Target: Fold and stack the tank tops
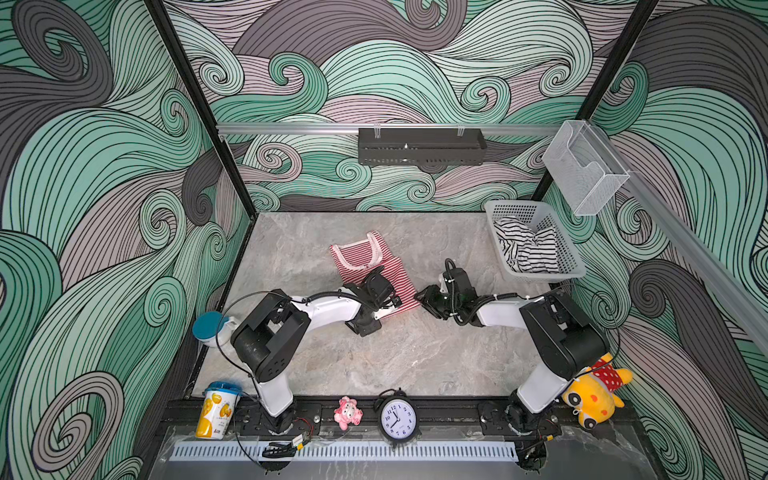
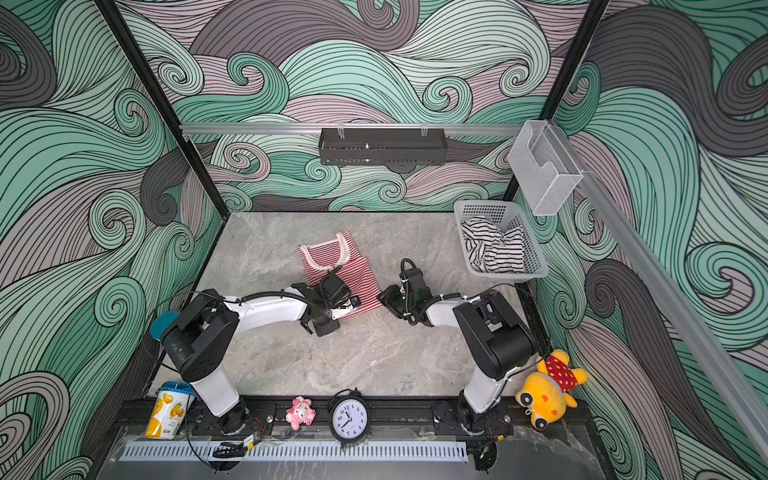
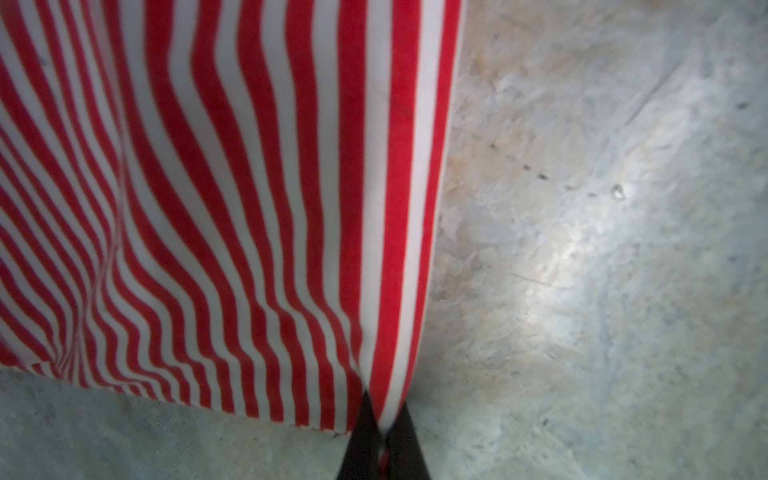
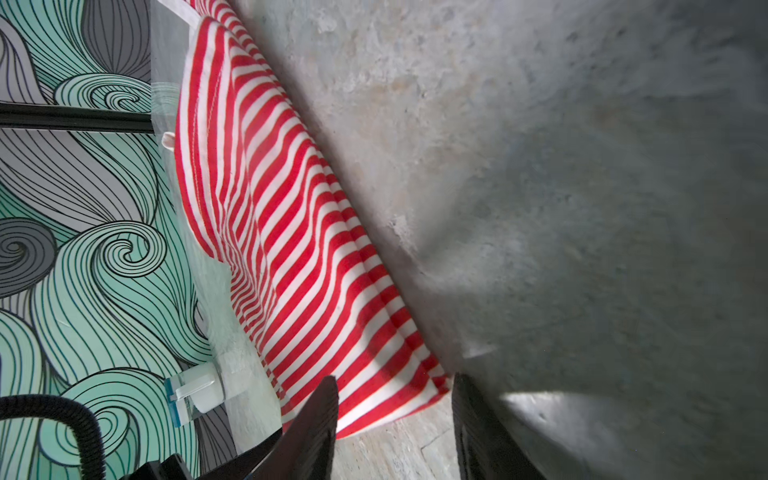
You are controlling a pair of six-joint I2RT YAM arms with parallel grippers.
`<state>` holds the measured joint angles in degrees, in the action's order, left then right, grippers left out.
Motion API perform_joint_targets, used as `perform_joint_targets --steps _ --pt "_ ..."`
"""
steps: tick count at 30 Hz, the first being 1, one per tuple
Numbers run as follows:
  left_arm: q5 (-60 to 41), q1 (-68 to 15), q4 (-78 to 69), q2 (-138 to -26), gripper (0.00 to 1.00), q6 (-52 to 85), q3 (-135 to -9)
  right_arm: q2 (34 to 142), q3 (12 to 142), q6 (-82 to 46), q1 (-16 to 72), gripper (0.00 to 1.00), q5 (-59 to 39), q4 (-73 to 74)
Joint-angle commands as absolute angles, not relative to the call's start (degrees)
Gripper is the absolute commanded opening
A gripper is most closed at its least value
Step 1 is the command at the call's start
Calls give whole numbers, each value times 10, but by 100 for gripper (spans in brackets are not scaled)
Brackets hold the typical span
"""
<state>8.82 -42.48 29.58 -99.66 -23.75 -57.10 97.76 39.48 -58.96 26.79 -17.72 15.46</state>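
Observation:
The red-and-white striped tank top (image 1: 371,260) (image 2: 337,259) lies flat in the middle of the grey table, straps toward the back wall. My left gripper (image 3: 382,432) (image 1: 394,302) is shut on a near hem corner, and cloth bunches between the black fingers (image 3: 360,440). My right gripper (image 4: 395,415) (image 1: 420,297) is open at the other near corner; the red-and-white top (image 4: 299,266) reaches in between its fingers (image 4: 320,419), which are not closed on it. The black-and-white striped tank top (image 1: 524,249) (image 2: 492,246) lies crumpled in the white basket (image 1: 570,259) (image 2: 536,257).
The basket stands at the back right. Along the front rail are a yellow cup (image 1: 217,409), a pink pig toy (image 1: 348,412), a black alarm clock (image 1: 398,419) and a yellow plush (image 1: 595,395). A blue-lidded white container (image 1: 209,327) is at the left edge.

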Motion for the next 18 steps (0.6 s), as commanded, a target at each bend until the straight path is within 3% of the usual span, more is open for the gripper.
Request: perform_joint_targets --steps 1,11,18 --pt "85 -427 334 -1005 1 -237 -564 993 379 -572 264 47 -107 7" --pt "83 -427 334 -1004 1 -235 -565 1055 421 -548 277 48 -148 12" --pt "84 -427 335 -1002 0 -235 -565 1040 407 -546 286 47 -161 21"
